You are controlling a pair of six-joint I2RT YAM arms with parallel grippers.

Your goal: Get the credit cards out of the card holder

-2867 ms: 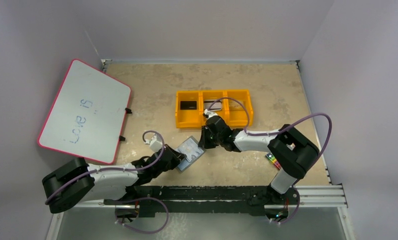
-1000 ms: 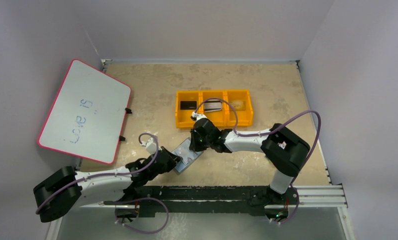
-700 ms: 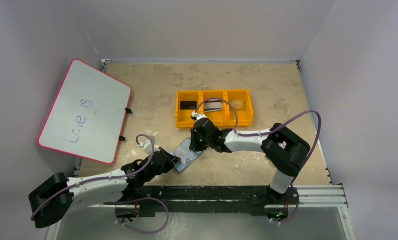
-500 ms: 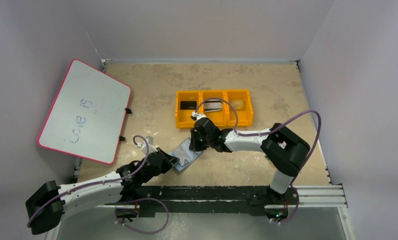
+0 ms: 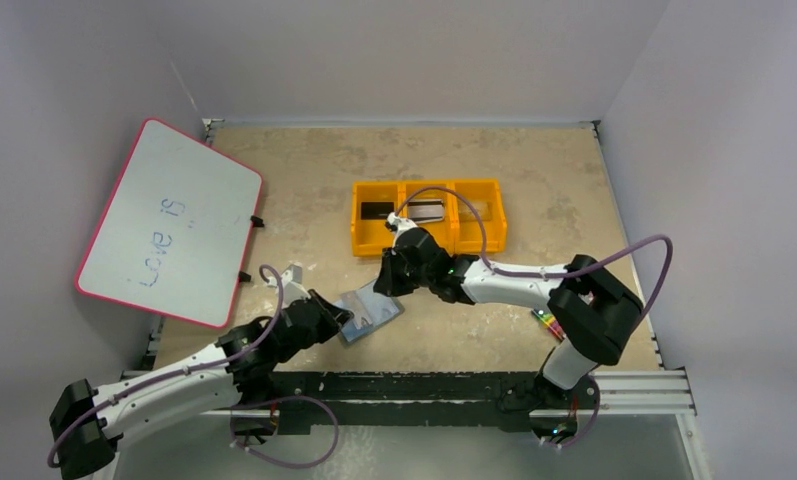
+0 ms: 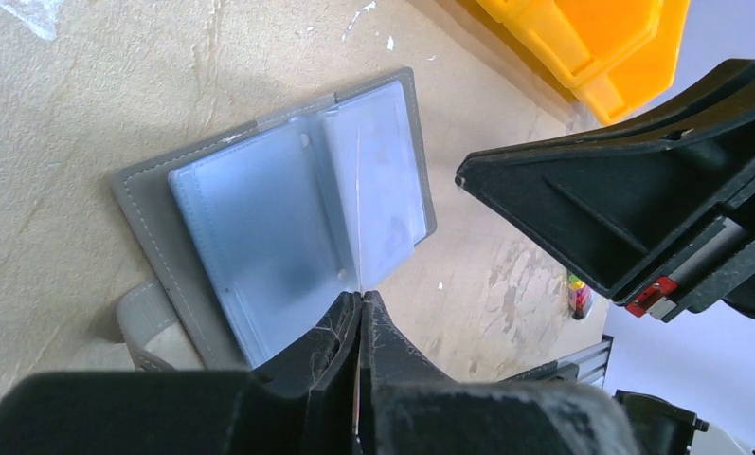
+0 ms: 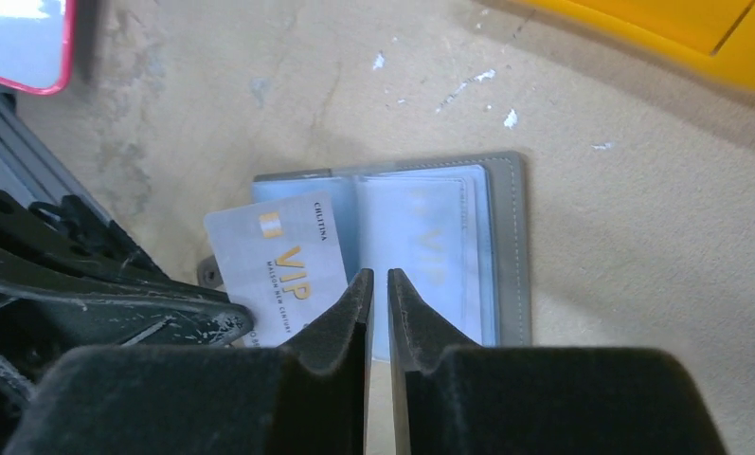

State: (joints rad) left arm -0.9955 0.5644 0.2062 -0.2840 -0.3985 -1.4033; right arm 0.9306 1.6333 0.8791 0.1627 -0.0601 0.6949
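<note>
Now, key relation: the card holder [image 5: 372, 312] lies open on the desk [image 5: 534, 170], its long axis running near-left to far-right. The pale VIP card [image 7: 278, 270] is out of its pocket, held up above the holder by the left tool [image 6: 359, 299].
Left tool: closed on the VIP card's near edge. In its own wrist view the card shows only edge-on, a thin line running into the pinched fingers.
Right tool [image 7: 376, 277]: jaws a thin slit apart with nothing between them, poised over the holder's centre fold toward its far-right half.
Nearer arm: the left, which has the card. By my judgement the right tool should now open to take the card from the left.
Other cards: a black card [image 5: 377, 210] and a silver card [image 5: 429, 211] lie in the yellow bin tray [image 5: 374, 245], on the far side of the holder.
Hidden: whether the right tool touches the holder, and the tray's right compartment, which is too small to read.
</note>
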